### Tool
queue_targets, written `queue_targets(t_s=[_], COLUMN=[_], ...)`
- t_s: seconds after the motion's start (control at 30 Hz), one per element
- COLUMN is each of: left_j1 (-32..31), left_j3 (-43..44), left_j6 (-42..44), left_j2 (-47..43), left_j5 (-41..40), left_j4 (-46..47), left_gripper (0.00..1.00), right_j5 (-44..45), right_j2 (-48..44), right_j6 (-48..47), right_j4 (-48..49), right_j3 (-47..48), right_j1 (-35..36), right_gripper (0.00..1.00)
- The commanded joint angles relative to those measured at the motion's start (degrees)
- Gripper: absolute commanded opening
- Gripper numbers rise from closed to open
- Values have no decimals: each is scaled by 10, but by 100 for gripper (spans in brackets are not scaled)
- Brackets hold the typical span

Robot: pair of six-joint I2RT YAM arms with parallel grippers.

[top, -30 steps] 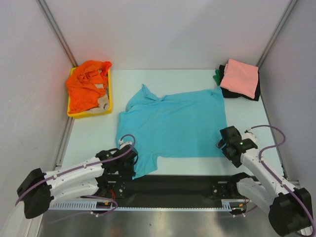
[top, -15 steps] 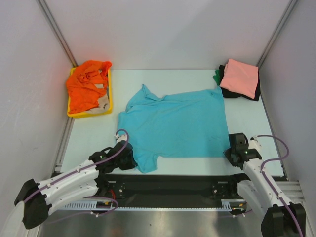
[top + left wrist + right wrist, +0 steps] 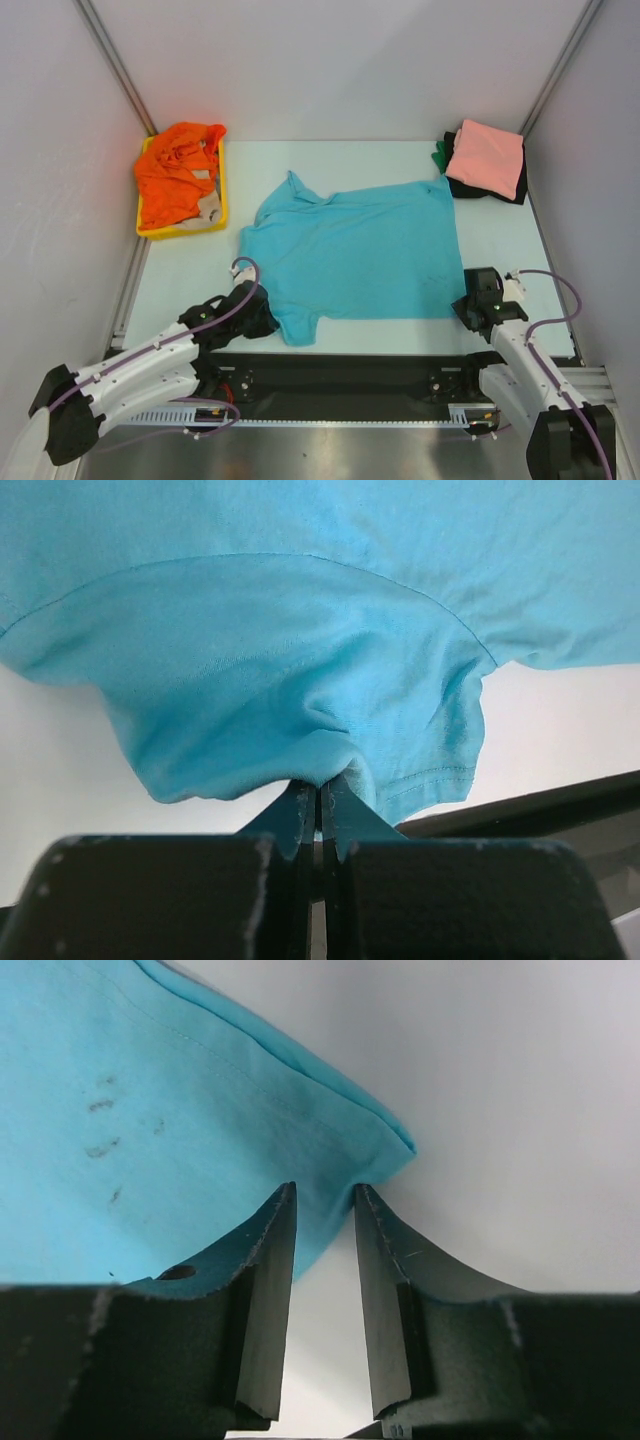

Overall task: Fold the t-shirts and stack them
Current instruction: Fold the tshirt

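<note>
One turquoise shirt [image 3: 350, 255] lies spread flat between the two pincers. A bunch of its near sleeve is clamped tight in the left pincer [image 3: 320, 805]. The right pincer [image 3: 325, 1195] straddles the near hem corner, jaws apart with cloth between them, not pinched. This looks like the grab before the first fold. Next the right pincer must close on that corner. Then both should lift together and carry the near edge away from themselves over the body, evenly so the cloth does not skew. Well beyond the right pincer sits the folded stack [image 3: 487, 160], pink on top. Well beyond the left pincer a yellow tray [image 3: 185, 232] holds an orange shirt [image 3: 175, 180]. The surface [image 3: 180, 280] is pale and smooth, walled by plain grey panels.
</note>
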Motion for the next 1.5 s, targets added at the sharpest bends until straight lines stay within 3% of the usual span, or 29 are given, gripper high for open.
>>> queue_targets(t_s=[0.0, 0.2, 0.4, 0.63, 0.8, 1.03, 1.47], left_j1=[6, 6, 6, 8, 37, 125, 238], left_j3=[26, 45, 91, 157, 223, 297, 439], left_j6=[12, 10, 4, 33, 75, 155, 209], left_j2=[-7, -23, -54, -36, 30, 120, 299], left_j5=[-15, -24, -29, -49, -67, -27, 26], left_j4=[3, -31, -90, -120, -121, -82, -57], left_gripper=[0, 0, 0, 0, 0, 0, 0], right_j5=[-17, -43, -121, -94, -105, -99, -76], right_j2=[13, -10, -83, -161, -96, 13, 197], right_j6=[-16, -33, -34, -33, -61, -89, -118], right_j4=[19, 20, -28, -103, -69, 12, 91], right_j3=[-13, -15, -1, 56, 108, 150, 265], right_j1=[-7, -9, -7, -7, -7, -8, -24], right_gripper=[31, 0, 0, 0, 0, 0, 0])
